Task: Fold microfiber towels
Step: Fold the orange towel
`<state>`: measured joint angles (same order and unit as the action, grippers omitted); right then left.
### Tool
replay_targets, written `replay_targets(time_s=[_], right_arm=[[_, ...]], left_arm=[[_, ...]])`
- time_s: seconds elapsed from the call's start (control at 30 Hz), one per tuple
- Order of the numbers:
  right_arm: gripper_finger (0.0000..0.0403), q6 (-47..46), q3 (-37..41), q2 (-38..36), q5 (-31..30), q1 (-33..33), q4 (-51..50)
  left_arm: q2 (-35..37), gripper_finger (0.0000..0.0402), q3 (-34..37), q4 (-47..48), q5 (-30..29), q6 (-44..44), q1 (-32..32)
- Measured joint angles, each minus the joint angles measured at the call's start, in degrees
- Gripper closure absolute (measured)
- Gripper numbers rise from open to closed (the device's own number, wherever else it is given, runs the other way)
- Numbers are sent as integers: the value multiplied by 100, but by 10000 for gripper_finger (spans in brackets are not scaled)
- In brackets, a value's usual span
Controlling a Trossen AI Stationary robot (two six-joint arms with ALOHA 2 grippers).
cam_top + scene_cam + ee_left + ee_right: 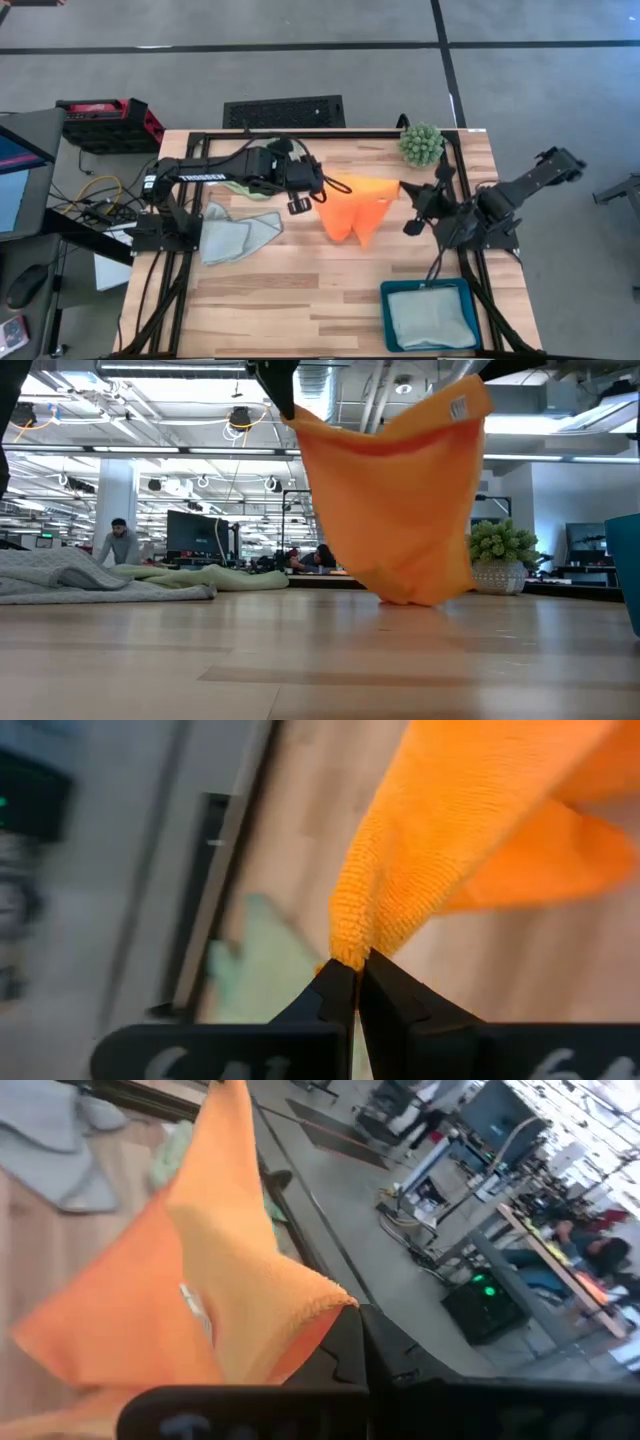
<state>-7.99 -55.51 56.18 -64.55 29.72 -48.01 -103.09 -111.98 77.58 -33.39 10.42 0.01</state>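
Pincers (355,982) (358,1330) clamped, orange towel (352,205) between

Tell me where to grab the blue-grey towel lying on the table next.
Pinch the blue-grey towel at the corner pointing toward the middle of the table, probably coming straight down from above. It lies rumpled and low, and that corner sticks out, clear of the light green towel.
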Motion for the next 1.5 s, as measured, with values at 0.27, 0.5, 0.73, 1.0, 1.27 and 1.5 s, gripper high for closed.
replay_targets(time_s=[0.27,0.5,0.73,1.0,1.27,1.5], right_arm=[[403,1023,0,-221,-791,-887,249],[401,2289,0,-236,-1053,-1538,1177],[394,2008,0,-212,137,-1471,1220],[352,1609,2,87,2900,-1719,1601],[296,2750,2,923,3013,-1767,2339],[239,3475,2,1653,3005,-1589,2820]], left_arm=[[0,401,0,-205,-2258,376,309],[0,401,0,-1018,-2694,-164,525],[0,401,0,-1167,-1762,-310,480],[0,401,0,-1222,-1169,-274,372],[3,401,-387,-1512,-234,-386,110],[7,401,-1227,-1405,-283,-396,-65]])
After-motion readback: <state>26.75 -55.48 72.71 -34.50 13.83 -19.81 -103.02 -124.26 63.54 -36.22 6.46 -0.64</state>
